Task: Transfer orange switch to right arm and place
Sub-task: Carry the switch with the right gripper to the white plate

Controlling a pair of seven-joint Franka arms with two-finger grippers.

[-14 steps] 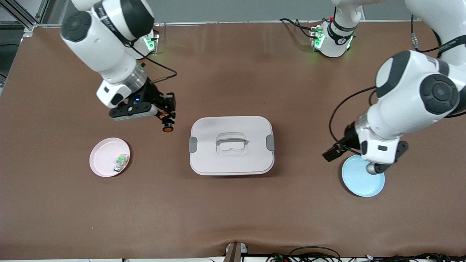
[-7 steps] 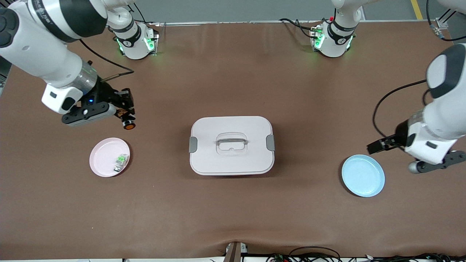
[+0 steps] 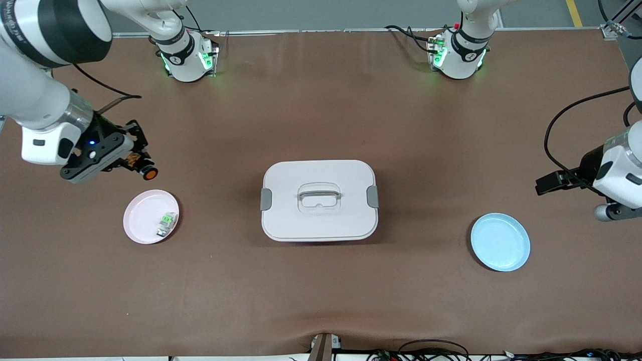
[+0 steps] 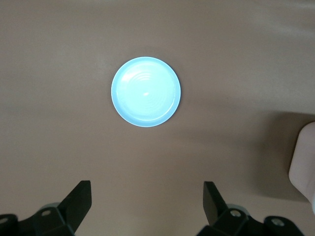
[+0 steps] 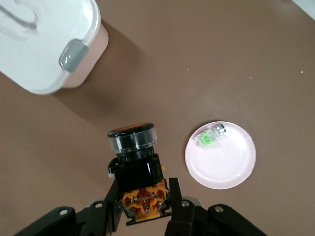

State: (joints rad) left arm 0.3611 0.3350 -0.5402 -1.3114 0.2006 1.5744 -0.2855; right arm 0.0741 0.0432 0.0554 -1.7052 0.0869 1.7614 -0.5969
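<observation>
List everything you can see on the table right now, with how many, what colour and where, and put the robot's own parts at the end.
Orange switch: one, black with an orange face, held in the right gripper above bare table, toward the right arm's end.
Pink plate: one, pale pink, on the table at the right arm's end.
Green-and-clear part: one, lying on the pink plate near its rim.
Lidded box: one, pale pink with a white lid, grey latches and a handle, mid-table.
Blue plate: one, light blue, nothing on it, at the left arm's end.
Table: one, brown.
Right gripper: shut on the orange switch.
Left gripper: open, holding nothing, above the table by the blue plate.
</observation>
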